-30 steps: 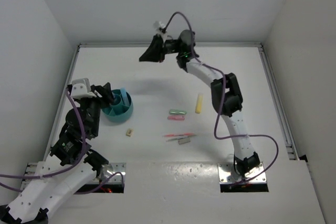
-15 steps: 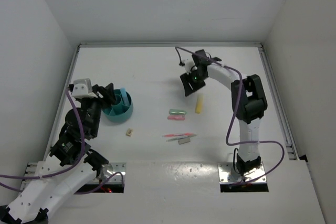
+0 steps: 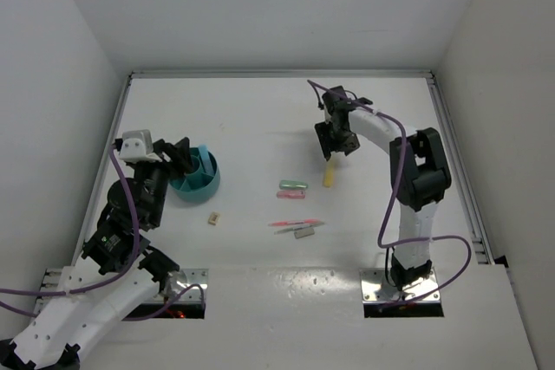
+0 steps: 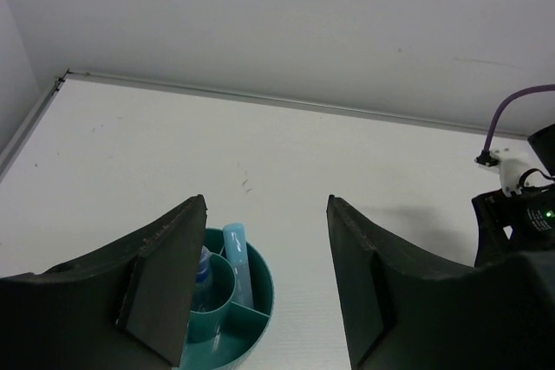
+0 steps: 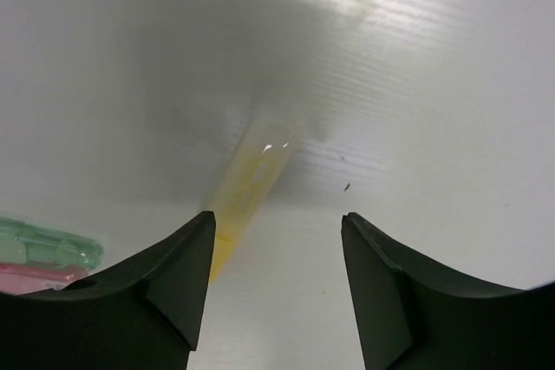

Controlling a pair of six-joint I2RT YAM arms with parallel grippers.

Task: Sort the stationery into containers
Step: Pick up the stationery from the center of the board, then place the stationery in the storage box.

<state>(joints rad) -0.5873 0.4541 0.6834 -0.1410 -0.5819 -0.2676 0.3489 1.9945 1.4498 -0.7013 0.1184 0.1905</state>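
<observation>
One yellow marker — right gripper open above.

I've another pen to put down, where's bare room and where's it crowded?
Bare: the far-left stretch behind the teal organiser, and the gap between it and the green piece. Crowded: around the yellow marker under the right gripper, down to the red pen.

Marker R of organiser
</observation>
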